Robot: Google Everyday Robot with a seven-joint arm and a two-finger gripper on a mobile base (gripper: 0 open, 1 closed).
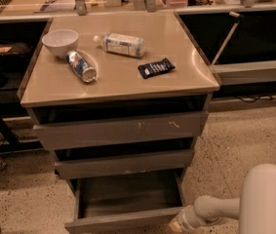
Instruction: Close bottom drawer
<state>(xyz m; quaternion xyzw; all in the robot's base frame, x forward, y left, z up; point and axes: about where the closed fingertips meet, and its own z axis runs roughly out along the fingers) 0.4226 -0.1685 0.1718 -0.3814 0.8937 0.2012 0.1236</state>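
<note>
A grey metal cabinet has three drawers, and all three are pulled out a bit. The bottom drawer sticks out the most. It sits lowest, right over the speckled floor. You can look down into its flat grey tray. Its low front is plain and reaches almost to the bottom edge of the view.

The robot's hand is at the bottom right, just beside the right end of that drawer front. I cannot tell if it touches the front. I also cannot tell if the hand is spread or pressed together. The pale arm goes off to the right behind it.

The middle drawer is plain grey. The top drawer is the widest and has small light scratch marks on its front.

On the tan surface on top sits a white bowl near the back left. A can lies on its side just in front of the bowl. A plastic bottle lies on its side to the right of the bowl. A dark snack packet lies flat further right.
</note>
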